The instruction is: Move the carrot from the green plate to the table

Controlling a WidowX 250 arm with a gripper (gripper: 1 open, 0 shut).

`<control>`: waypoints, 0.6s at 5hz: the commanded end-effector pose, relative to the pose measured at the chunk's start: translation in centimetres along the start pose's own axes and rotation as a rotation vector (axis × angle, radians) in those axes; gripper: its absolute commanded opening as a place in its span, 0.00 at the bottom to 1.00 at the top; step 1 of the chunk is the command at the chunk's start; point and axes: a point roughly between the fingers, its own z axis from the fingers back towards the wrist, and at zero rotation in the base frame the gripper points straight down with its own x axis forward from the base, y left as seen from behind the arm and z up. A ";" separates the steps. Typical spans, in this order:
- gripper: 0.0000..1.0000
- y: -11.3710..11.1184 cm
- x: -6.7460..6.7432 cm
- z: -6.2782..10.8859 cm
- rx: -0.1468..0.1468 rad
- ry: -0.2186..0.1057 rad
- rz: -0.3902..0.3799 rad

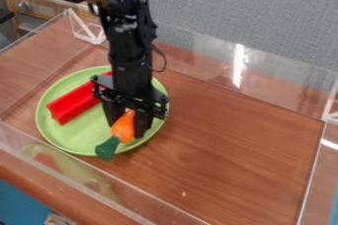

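Your claw [128,113] is closed on the carrot [125,125], its fingers pinching the orange body while the dark green stem end points toward the near left. You have the carrot over the near right part of the green plate [82,133] (whether it touches the plate, you cannot tell). On the plate's left part, just beside your claw, lies the red block [74,103]. Around the plate spreads the glossy wood-grain table [235,151], edged by low clear walls [284,70].
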 end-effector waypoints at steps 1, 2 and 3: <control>0.00 0.7 1.5 0.8 0.002 -0.055 0.044; 0.00 1.3 1.7 0.7 0.000 -0.060 -0.003; 0.00 1.9 1.9 0.6 -0.004 -0.065 -0.056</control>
